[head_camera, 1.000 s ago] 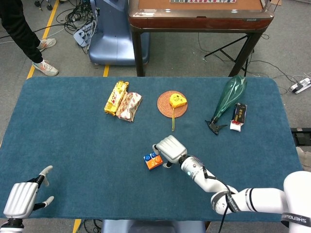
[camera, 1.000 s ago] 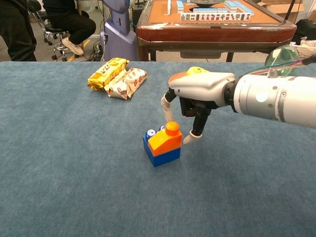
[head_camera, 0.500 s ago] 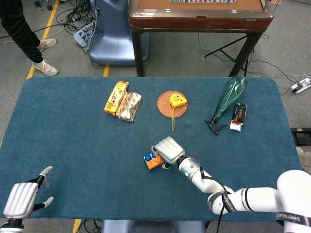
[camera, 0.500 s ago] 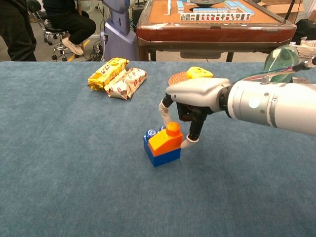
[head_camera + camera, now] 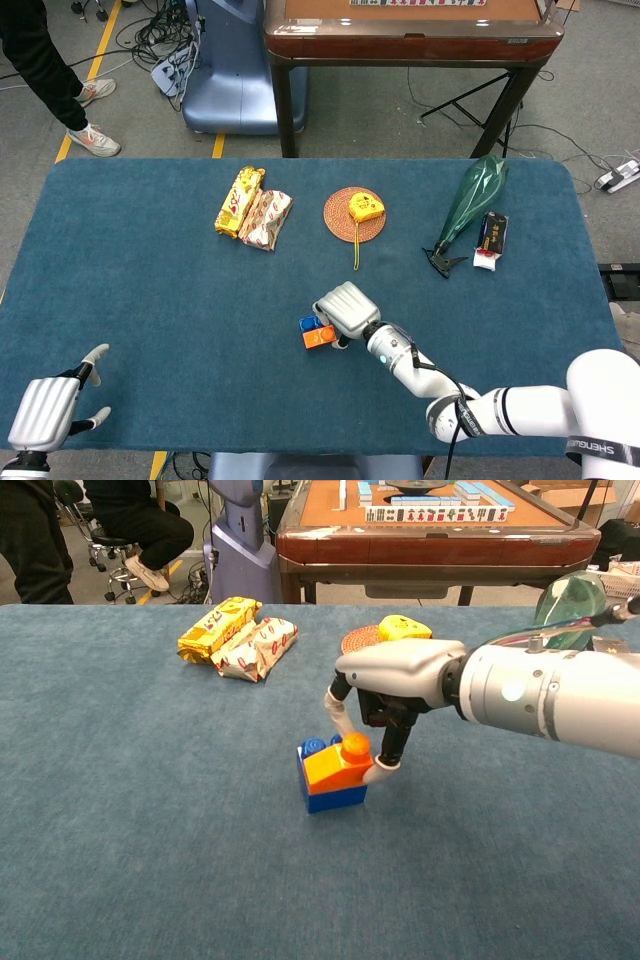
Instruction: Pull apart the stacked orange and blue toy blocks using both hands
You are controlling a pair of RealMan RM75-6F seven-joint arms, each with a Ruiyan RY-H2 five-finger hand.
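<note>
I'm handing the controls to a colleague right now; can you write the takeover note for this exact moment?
Right hand: over the stack, fingers touching the orange block on two sides; a firm grip isn't clear.
Left hand: open, holding nothing, at the near left table edge.
Orange block sits on the blue block, mid-table, not separated.
Done: right hand is at the stack.
Left: bring the left hand in, hold the blue block, pull apart.

Head view overhead, whole table (image 5: pixel 150 260) — chest view low, close, forward.
</note>
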